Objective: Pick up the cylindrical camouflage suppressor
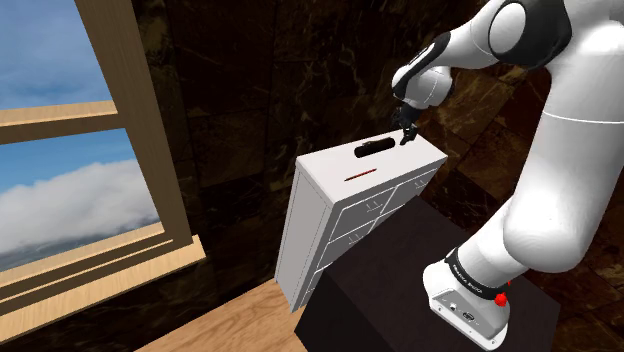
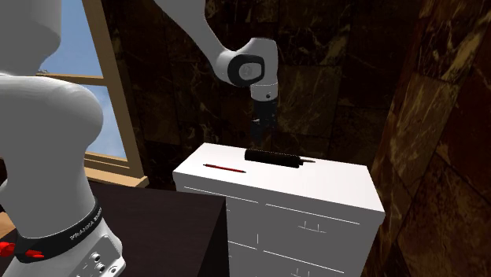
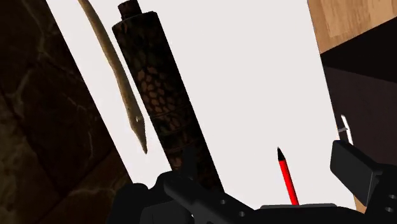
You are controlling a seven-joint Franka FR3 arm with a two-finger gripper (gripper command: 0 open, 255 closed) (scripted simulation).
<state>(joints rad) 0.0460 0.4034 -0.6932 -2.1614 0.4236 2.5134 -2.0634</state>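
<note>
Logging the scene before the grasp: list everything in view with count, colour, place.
cabinet: 1, white, with drawers, middle of the shoulder view
cylinder: 1, dark mottled brown, lying on the cabinet top
pencil: 1, red, on the cabinet top, apart from the cylinder
thin strip: 1, tan, beside the cylinder, away from the pencil
window: 1, wooden frame, shoulder view's left
floor: 1, wooden, below the window
stand: 1, dark box, beside the cabinet
arm: 1, white with dark joints, reaching over the cabinet
end effector: 1, black, open, above the cylinder
</note>
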